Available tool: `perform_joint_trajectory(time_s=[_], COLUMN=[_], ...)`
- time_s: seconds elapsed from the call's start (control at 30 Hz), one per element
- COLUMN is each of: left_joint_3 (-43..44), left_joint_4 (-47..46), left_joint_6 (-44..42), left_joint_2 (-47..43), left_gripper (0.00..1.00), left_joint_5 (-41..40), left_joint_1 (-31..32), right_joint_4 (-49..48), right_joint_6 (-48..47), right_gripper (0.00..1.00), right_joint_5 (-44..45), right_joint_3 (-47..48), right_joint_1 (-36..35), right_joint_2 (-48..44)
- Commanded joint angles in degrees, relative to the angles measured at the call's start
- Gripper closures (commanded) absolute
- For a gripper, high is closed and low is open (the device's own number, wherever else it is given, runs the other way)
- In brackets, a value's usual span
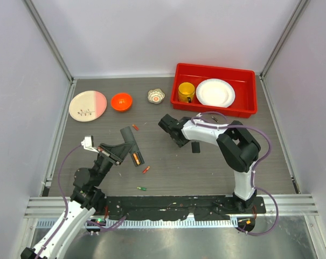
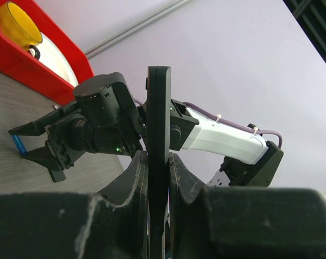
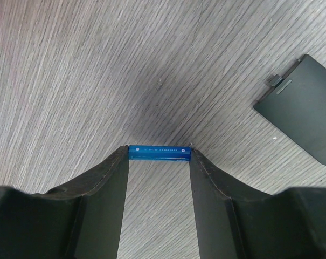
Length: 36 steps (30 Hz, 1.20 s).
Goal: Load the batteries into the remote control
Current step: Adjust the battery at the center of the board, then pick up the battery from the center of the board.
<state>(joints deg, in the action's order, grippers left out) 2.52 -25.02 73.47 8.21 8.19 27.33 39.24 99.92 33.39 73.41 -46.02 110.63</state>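
Grip looks thin: right gripper (image 3: 159, 162) pinches the blue battery (image 3: 160, 152) end to end at its very fingertips, low over the table (image 3: 71, 65), so a nudge could well pop it loose. Left gripper (image 2: 158, 164) is clamped on the remote (image 2: 158, 108), held flat; pressing a cell in might twist it. Right arm (image 1: 235, 148) folds leftward from its elbow; left arm (image 1: 92, 178) reaches in toward centre.

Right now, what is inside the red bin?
A yellow mug and a white plate sit in the red bin. Anything beneath the plate is covered.
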Motion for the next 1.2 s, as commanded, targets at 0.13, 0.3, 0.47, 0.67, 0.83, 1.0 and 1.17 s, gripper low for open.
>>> perform_joint_trajectory(time_s=[0.13,0.3,0.47,0.67,0.83,1.0,1.17], left_joint_3=[-5.6,-5.6,-5.51,-5.42,-5.51,-5.51,-5.42], left_joint_4=[-2.06,-1.53,-1.61,-1.26,-1.26,-1.0,-1.7], left_joint_6=[0.36,0.36,0.27,0.36,0.36,0.01,-0.17], left_joint_2=[-0.39,-0.47,-0.38,-0.56,-0.47,-0.21,0.93], left_gripper=[1.0,1.0,1.0,1.0,1.0,1.0,1.0], left_joint_5=[0.43,0.52,0.87,1.57,2.01,2.19,2.97], left_joint_1=[-0.09,-0.17,-0.17,-0.09,-0.17,-0.17,-0.17], right_joint_4=[5.49,5.49,5.4,-2.66,-21.48,-16.93,-19.65], right_joint_6=[0.46,-4.11,-9.73,-42.12,-75.69,-84.27,-85.68], right_gripper=[0.54,0.4,0.32,0.34,0.34,0.45,0.54], right_joint_5=[0.8,-0.25,-0.78,3.09,-12.15,-20.82,-24.51], right_joint_3=[0.86,1.21,2.53,4.82,-5.02,-2.04,-4.41], right_joint_1=[0.14,0.67,0.93,0.93,5.49,7.61,7.61], right_joint_2=[1.7,-0.23,-2.34,-7.44,-12.89,-7.19,-7.89])
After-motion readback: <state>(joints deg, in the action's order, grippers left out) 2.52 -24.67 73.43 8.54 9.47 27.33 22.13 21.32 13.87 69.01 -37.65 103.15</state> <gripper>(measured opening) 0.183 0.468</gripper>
